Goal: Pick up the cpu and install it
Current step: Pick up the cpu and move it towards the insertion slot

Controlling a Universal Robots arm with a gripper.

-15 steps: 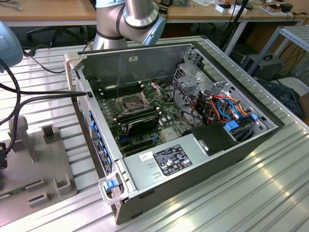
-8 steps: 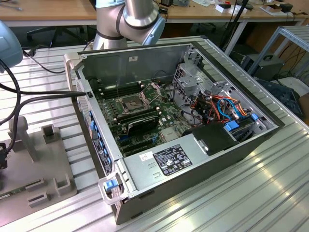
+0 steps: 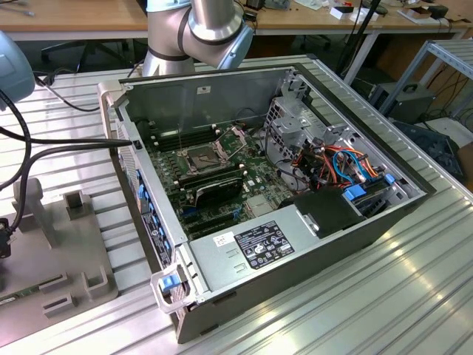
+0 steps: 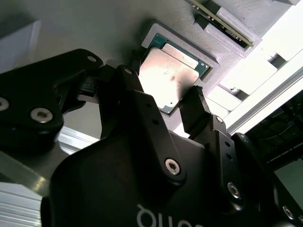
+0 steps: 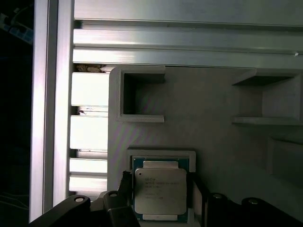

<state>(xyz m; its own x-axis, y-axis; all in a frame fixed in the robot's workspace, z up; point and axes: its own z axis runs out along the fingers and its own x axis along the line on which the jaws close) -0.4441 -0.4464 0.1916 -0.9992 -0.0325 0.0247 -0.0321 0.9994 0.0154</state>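
Observation:
The cpu [image 5: 159, 191], a small square chip with a silvery face, lies flat in a shallow recess of a grey holder block [image 5: 208, 137]. In the second wrist view the cpu [image 4: 171, 75] catches the light. My gripper [image 5: 160, 187] hangs right over it, open, with one black finger [image 4: 130, 87] close beside each of two opposite edges of the chip. In both wrist views the chip still rests in its recess. In the exterior view the open computer case [image 3: 295, 251] shows the dark motherboard socket [image 3: 199, 159] with its metal frame raised.
The arm's base [image 3: 199, 29] stands behind the case. A grey fixture block [image 3: 52, 251] lies at the exterior view's left, with black cables [image 3: 66, 144] running across to the case. Ribbed aluminium tabletop [image 3: 384, 296] surrounds the case. The holder has further empty pockets [image 5: 142, 97].

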